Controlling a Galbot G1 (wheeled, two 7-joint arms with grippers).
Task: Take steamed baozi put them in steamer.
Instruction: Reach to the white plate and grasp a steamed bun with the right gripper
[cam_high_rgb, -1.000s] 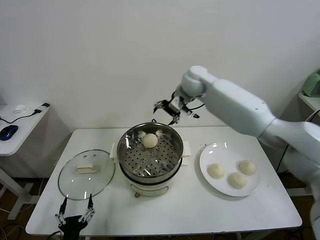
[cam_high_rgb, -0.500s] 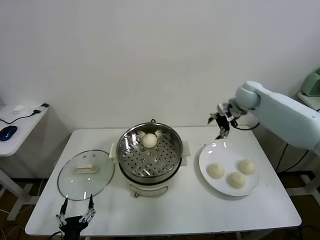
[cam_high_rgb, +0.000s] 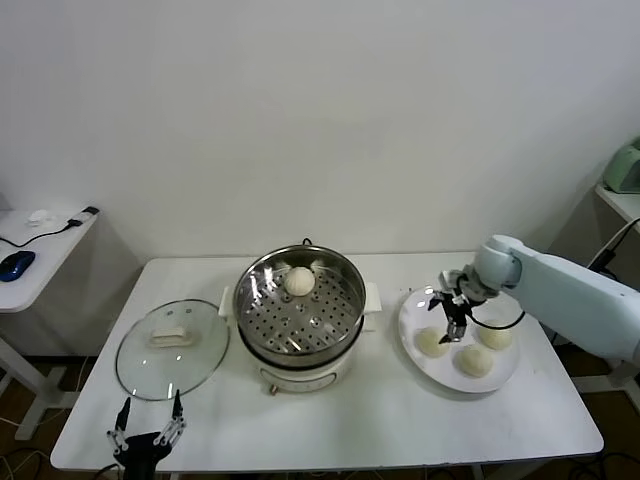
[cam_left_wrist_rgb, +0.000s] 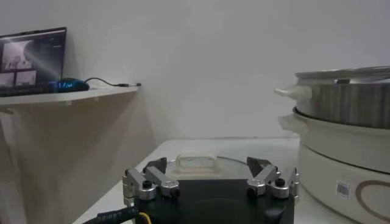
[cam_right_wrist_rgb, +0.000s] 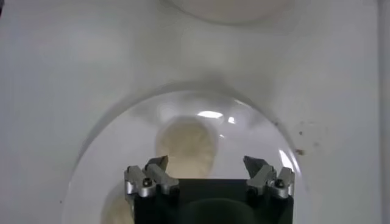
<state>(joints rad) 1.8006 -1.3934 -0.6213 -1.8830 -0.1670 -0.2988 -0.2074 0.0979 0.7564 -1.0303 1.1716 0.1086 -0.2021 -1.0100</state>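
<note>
Steamer (cam_high_rgb: 300, 305): table centre, one steamed baozi (cam_high_rgb: 299, 280) on tray near far rim, rest of tray open. Plate (cam_high_rgb: 412, 310): three baozi. Right gripper (cam_high_rgb: 449, 308) above nearest bun (cam_right_wrist_rgb: 186, 143), jaws wide, empty; wrist view alone shows bun between fingers. Left gripper (cam_high_rgb: 145, 437) at front table edge beside lid (cam_high_rgb: 172, 347), wide open, empty.

Steamer (cam_high_rgb: 300, 312): table (cam_high_rgb: 380, 420) centre, one baozi (cam_high_rgb: 299, 280) in it toward the back.
Glass lid (cam_high_rgb: 172, 348): left of steamer.
Plate (cam_high_rgb: 505, 378): right of steamer, seemingly three baozi (cam_high_rgb: 475, 361) on it.
Right gripper (cam_high_rgb: 447, 312): above plate's left part.
Left gripper (cam_high_rgb: 143, 430): before lid, table's front edge.
</note>
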